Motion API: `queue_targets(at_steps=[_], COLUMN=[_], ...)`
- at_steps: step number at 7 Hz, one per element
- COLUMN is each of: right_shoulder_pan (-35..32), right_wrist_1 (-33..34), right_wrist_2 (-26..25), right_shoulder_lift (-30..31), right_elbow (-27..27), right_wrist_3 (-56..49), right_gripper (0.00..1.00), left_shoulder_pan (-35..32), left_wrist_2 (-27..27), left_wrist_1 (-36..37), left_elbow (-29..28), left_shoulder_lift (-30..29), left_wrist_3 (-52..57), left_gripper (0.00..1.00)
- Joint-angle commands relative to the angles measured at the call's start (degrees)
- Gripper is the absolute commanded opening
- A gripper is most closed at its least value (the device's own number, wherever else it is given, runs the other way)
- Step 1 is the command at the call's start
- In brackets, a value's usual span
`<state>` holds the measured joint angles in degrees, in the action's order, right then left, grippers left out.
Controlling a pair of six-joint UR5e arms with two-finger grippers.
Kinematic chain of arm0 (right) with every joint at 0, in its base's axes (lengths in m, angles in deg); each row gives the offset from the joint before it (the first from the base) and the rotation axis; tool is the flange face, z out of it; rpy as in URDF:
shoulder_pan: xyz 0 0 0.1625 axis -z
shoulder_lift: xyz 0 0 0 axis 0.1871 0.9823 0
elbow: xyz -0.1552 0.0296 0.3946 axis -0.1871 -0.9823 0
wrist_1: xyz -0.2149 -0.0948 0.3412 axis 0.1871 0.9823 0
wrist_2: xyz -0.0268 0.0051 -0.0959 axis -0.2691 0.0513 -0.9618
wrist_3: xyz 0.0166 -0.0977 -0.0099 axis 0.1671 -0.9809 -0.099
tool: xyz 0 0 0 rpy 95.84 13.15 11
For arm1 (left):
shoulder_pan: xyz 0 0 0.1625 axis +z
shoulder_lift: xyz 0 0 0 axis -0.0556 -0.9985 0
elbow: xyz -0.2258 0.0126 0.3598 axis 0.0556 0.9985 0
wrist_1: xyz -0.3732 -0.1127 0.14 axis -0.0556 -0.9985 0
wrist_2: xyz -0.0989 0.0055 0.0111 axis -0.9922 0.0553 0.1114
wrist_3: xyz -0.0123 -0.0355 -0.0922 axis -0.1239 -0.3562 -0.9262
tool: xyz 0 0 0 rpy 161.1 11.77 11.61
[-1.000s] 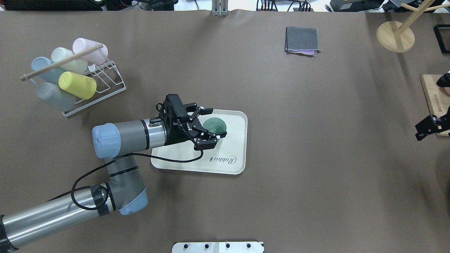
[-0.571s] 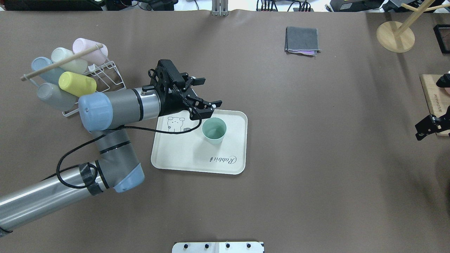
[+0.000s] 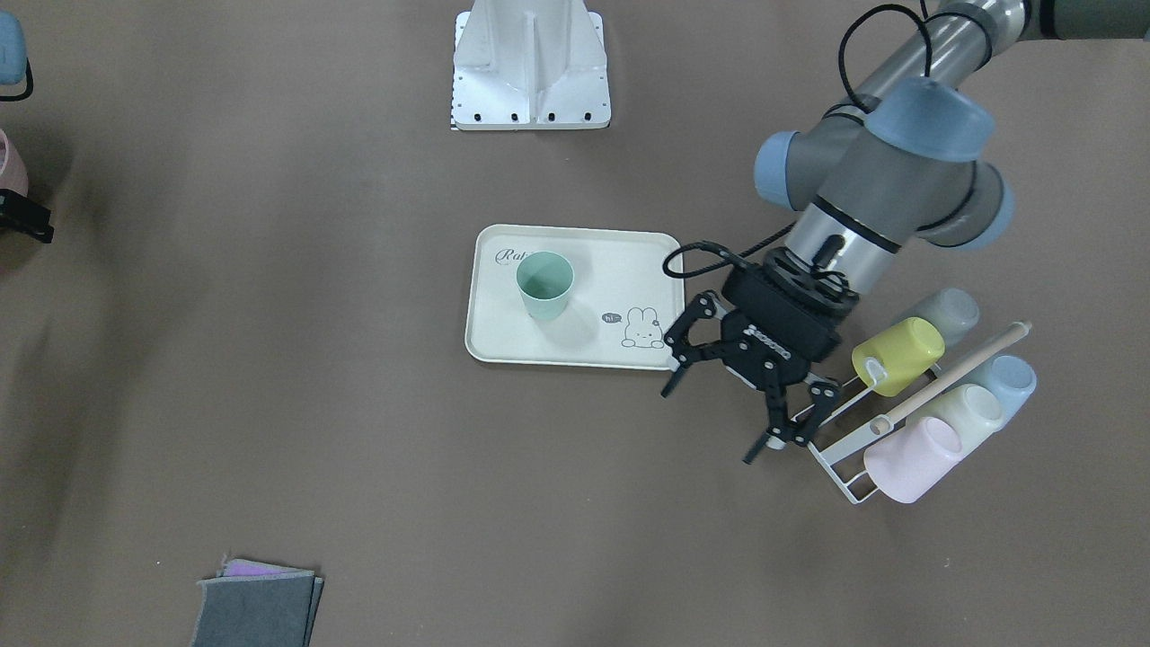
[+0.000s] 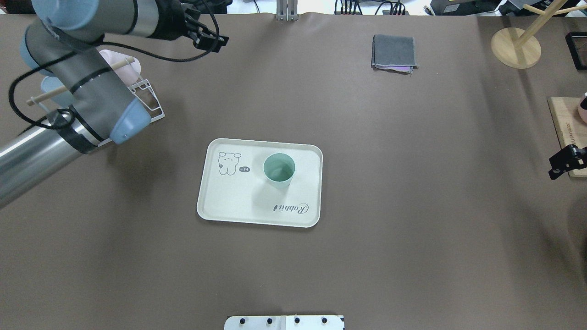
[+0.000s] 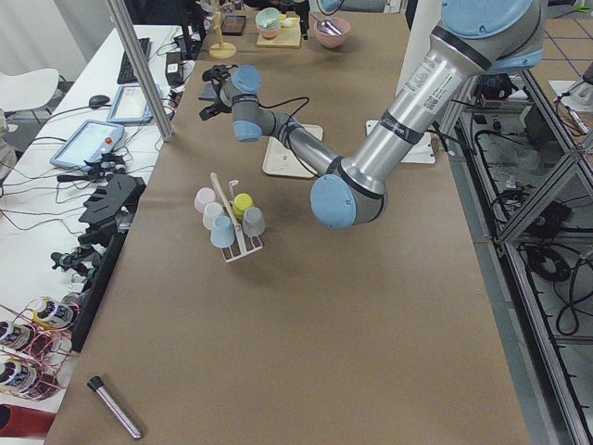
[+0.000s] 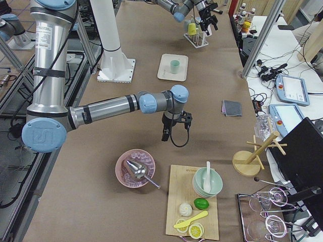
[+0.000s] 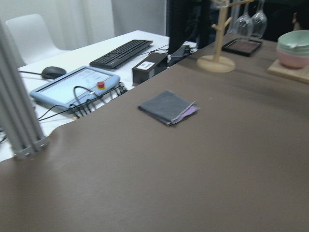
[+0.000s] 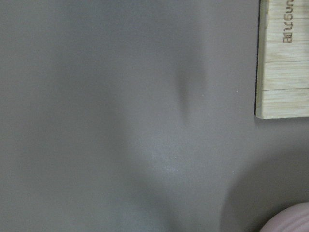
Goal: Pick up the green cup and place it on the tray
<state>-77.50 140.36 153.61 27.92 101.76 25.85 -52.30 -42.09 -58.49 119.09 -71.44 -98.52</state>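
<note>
Brown-covered table [image 4: 412,220], with a white desk [image 7: 72,57] and black keyboard [image 7: 120,52] past the far edge. Left gripper [image 3: 710,424]: jaws spread wide, nothing between them, touching nothing. It hangs above the table off the tray's left end, beside the white wire rack of pastel cups [image 3: 907,406]. The small mint-green plastic cup [image 4: 279,170] stands upright, mouth up, on the cream rectangular "Rabbit" tray [image 4: 238,201], in its right half toward the far rim. The bunny drawing is between cup and claw. Cup and claw are well apart. Right gripper [image 4: 563,161] is at the table's right edge by a wooden board [image 4: 562,128]; it's open.
</note>
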Motion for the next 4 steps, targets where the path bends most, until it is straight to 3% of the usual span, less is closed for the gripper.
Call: queue_targets(at_steps=[1, 2, 4], right_shoulder_pan=[-5.5, -8.06, -13.52], right_wrist_1=[0.0, 0.0, 0.0], right_wrist_2=[2.85, 2.77, 2.42], right_shoulder_lift=[0.66, 2.32, 2.42], right_elbow=[-1.02, -1.72, -5.57], right_wrist_3=[-2.17, -5.24, -13.06], right_gripper=[1.0, 1.0, 1.0], left_shoulder_pan=[-11.41, -16.18, -22.79], left_wrist_2=[-13.16, -18.05, -18.27], left_wrist_1=[17.94, 27.1, 29.12], left_elbow=[0.1, 1.06, 0.03], left_shoulder_lift=[-0.79, -0.53, 7.08], left_wrist_3=[0.0, 0.0, 0.18], left_gripper=[0.98, 0.98, 0.98])
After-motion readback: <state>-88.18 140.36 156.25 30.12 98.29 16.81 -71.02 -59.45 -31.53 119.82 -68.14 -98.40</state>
